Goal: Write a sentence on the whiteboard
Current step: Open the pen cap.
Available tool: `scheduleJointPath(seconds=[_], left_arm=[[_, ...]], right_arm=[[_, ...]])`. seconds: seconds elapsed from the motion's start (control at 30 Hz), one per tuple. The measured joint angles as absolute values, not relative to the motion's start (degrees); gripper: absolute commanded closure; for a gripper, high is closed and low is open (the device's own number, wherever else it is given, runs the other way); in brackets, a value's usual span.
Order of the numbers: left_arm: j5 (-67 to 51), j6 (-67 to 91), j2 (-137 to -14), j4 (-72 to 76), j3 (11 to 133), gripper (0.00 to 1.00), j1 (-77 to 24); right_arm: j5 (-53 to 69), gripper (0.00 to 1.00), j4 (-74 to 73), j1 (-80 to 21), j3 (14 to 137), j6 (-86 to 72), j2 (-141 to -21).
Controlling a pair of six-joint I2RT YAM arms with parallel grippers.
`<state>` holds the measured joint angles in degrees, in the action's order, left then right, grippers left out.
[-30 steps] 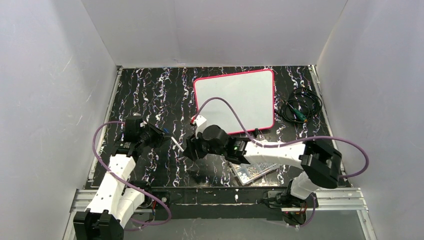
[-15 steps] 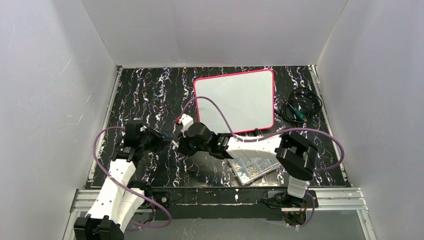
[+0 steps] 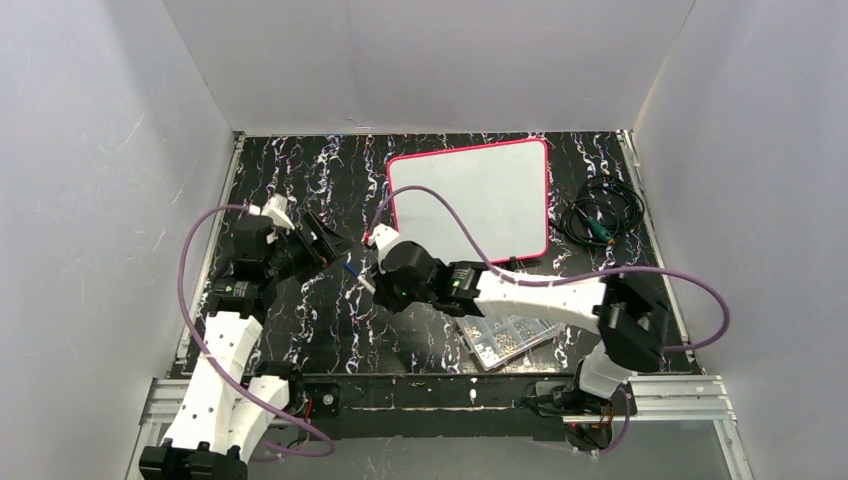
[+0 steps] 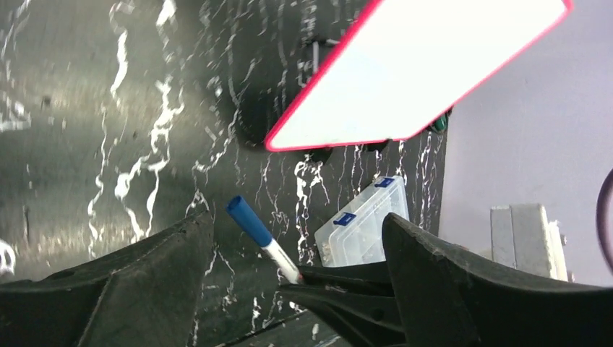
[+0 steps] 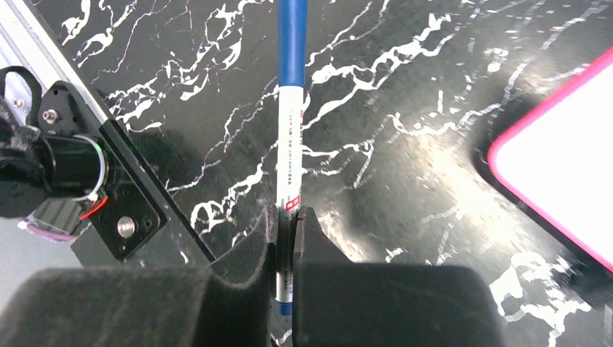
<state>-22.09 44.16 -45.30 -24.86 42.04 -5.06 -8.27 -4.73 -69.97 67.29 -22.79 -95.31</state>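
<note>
- On the black marbled table (image 3: 300, 180), two robot arms meet over a handover just left of centre, seen from above.
- The whiteboard (image 3: 470, 200) lies flat at the far side of the table, its pink-red frame around a white face with no writing on it. No word of the sentence is down yet.
- A clear box (image 3: 510, 340) of small parts sits at about four o'clock from the handover, near the front rail.
- The right gripper (image 3: 380, 284) is clamped tight on the white tail of the marker, as its own camera shows (image 5: 288, 217). The board lies at about two o'clock from it, and this arm is the nearer of the two.
- The left gripper (image 3: 325, 238) stands wide open and holds nothing. It sits at about ten o'clock from the right one, its fingers above and short of the marker's blue end without touching it.
- The marker (image 5: 289, 144) runs lengthwise from the right gripper toward ten o'clock, blue end leading, so it points away from the board. The blue end looks like a cap in place, so the pen would likely have to be uncapped and swung round toward two o'clock before writing.
</note>
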Motion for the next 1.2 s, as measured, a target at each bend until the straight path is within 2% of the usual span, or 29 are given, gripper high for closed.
scheduleJointPath(seconds=[0.13, 0.27, 0.47, 0.7, 0.83, 1.2], left_arm=[[-28.4, 34.2, -46.7, -24.2, 46.8, 0.16, -5.1], [-36.2, 23.0, -49.5, -24.3, 49.3, 0.15, -7.7], [-39.9, 7.4, -49.6, -25.1, 49.4, 0.16, -24.6], [-36.4, -4.4, -49.2, -26.6, 48.1, 0.17, -35.5], [-35.7, -7.8, -50.3, -27.4, 47.1, 0.27, -40.7], [-34.9, -9.2, -54.0, -25.5, 44.4, 0.46, -51.3]], right_arm=[[-7.3, 0.99, -11.4, -68.6, 67.3, -21.1, -89.1], [1.8, 0.99, -16.4, -62.5, 66.4, -19.1, -84.2], [16.8, 0.99, -26.7, -50.2, 64.9, -15.1, -82.1], [31.7, 0.99, -41.5, -49.9, 64.9, -10.2, -81.2], [37.8, 0.99, -46.4, -49.9, 64.6, -8.4, -79.5], [46.8, 0.99, -51.1, -49.9, 63.9, -5.6, -78.5]])
